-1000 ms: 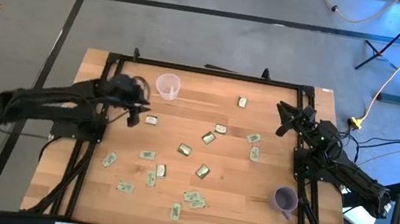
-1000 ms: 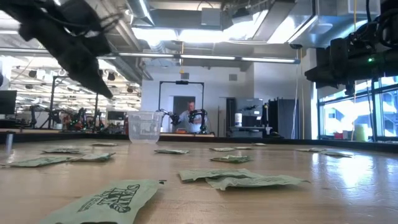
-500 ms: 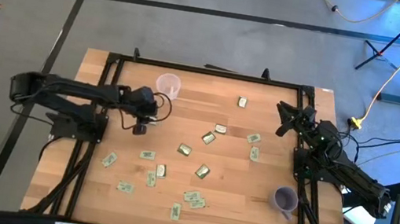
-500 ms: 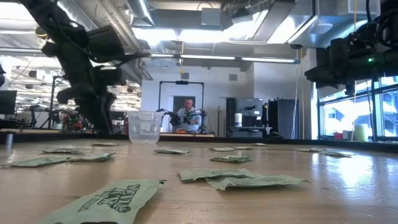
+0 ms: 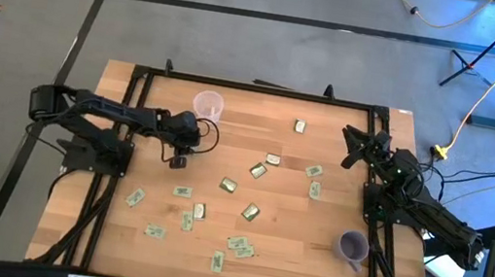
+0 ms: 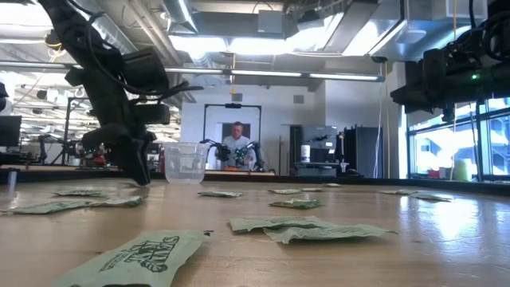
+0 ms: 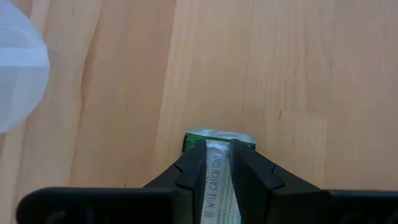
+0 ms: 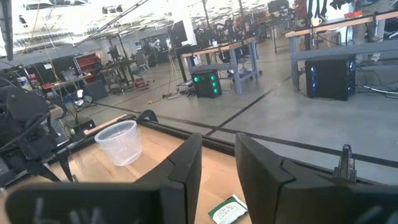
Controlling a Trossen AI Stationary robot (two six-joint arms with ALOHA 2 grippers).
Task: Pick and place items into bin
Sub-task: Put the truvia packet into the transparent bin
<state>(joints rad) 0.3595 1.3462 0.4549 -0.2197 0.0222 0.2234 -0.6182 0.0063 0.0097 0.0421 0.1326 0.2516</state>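
Observation:
Several small green-and-white packets [image 5: 229, 185] lie flat on the wooden table [image 5: 309, 256], the nearest ones large in the low view [image 6: 147, 257]. The bin, a clear cup [image 5: 208, 106] [image 6: 185, 162], stands upright at the far left of centre. My left gripper [image 5: 178, 160] [image 6: 142, 180] is down at the table just near of the cup, tipped steeply downward, with one packet [image 7: 217, 171] between its fingers. My right gripper [image 5: 356, 147] [image 8: 217, 162] waits level above the table's right side, open, holding nothing. My left gripper comes from above, slanting down, and its two fingers [image 7: 189, 177] stand along the packet's long sides with the white middle strip [image 7: 217, 186] filling the gap. The packet's green far end [image 7: 219, 135] sticks out past the fingertips. The packet lies on the table.
A purple cup [image 5: 352, 246] stands near the right front. More packets are spread over the table's middle and near part [image 5: 239, 247]. A black frame [image 5: 255, 88] runs along the table's edges. A person [image 6: 237, 147] shows far behind the table.
My left gripper has come down and moved toward the table's right and near edges, tipping more steeply, from beside the cup onto the packet lying near it. That packet, plain in the high view a second ago, is now covered by the gripper.

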